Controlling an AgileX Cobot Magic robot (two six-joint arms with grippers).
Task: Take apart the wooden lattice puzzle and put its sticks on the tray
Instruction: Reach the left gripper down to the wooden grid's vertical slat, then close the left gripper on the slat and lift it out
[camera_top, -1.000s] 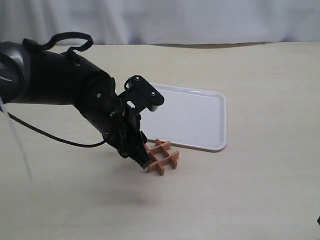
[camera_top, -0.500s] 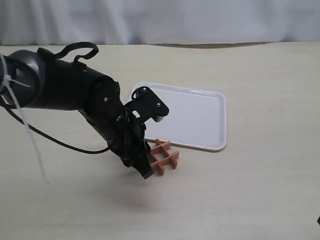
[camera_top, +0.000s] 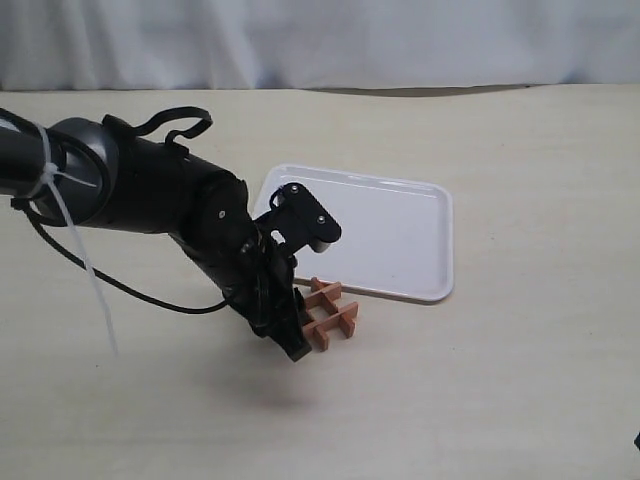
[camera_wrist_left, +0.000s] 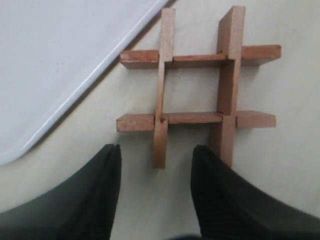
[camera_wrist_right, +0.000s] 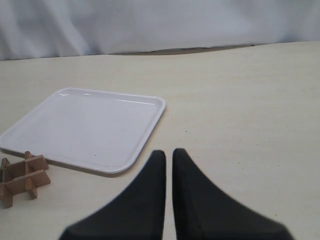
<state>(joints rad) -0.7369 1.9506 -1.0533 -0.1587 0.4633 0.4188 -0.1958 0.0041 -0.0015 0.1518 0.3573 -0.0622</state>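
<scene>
Closest in, the left wrist view gives what the wider view cannot. The left claw (camera_wrist_left: 156, 152) has its two black fingers (camera_wrist_left: 102, 195) apart. The end of one stick (camera_wrist_left: 161, 100) of the wooden lattice puzzle (camera_wrist_left: 197, 90) lies in the gap, with pale worktop showing on either side of it, so nothing is clamped. From the exterior view the bulky left arm (camera_top: 150, 195) hides that gap, and I only see the claw down at the puzzle's near left corner.

The puzzle is whole, four notched sticks locked in a hash shape. It lies flat on the worktop (camera_top: 520, 330), just beside the near rim of the tray (camera_top: 440, 250) and wholly outside it. Whether the nearest stick end touches the rim I cannot tell.

The right wrist view shows the right claw (camera_wrist_right: 168, 152) with its fingers together, only a sliver between them, gripping nothing. It is over bare worktop, apart from the tray.

The tray is white, with rounded corners and a low rim. The worktop is matte beige. A black cable (camera_top: 100, 275) trails from the left arm, and a white curtain (camera_top: 320, 40) hangs along the far edge.
</scene>
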